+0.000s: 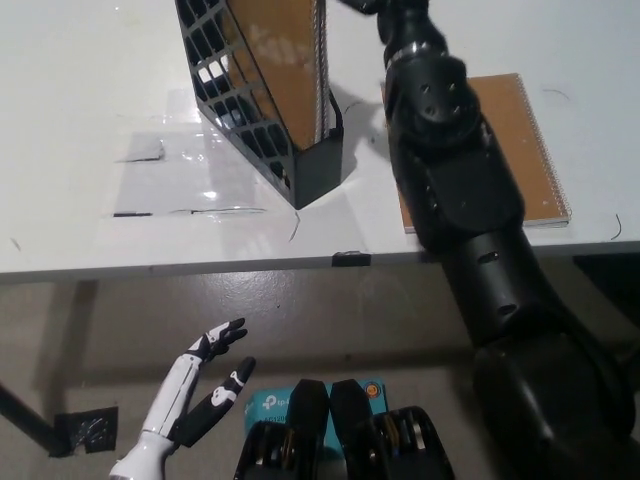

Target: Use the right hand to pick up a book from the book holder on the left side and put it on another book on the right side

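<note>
"tp-l" shows on teal box (268,404) beside left hand (195,398).

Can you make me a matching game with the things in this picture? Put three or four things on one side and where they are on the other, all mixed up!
Things:
1. book holder
2. flat brown book
3. left hand
4. tape patch

Places:
A. below the table edge, fingers apart
B. lying on the table's right side
C. standing on the table with a spiral book inside
D. stuck flat on the table beside the holder

Pairs: 1-C, 2-B, 3-A, 4-D
</note>
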